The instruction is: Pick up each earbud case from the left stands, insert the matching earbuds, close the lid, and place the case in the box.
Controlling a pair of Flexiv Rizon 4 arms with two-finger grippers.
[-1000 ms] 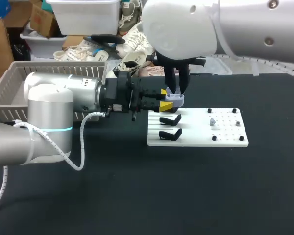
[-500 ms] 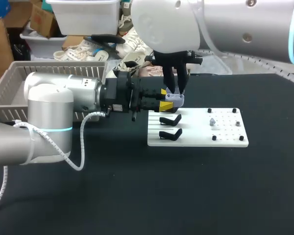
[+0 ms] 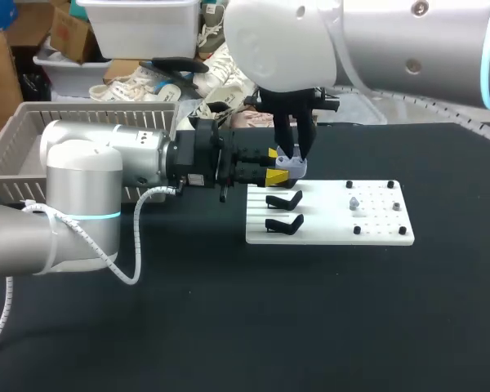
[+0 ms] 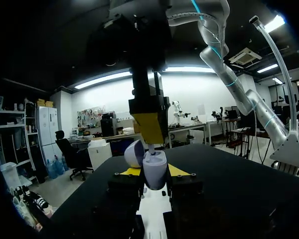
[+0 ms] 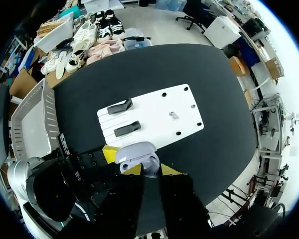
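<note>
Vertically, the right gripper point(image 5: 150, 170), grasping an earbud point(image 4: 152, 148), stands directly above the open earbud case point(image 4: 154, 169) clamped by the left gripper point(image 3: 273, 164).

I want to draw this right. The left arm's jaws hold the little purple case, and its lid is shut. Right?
Not quite: the lid is open, tipped back from the case, as the left wrist view shows. The left arm's jaws do hold the little purple case, one on each side.
</note>
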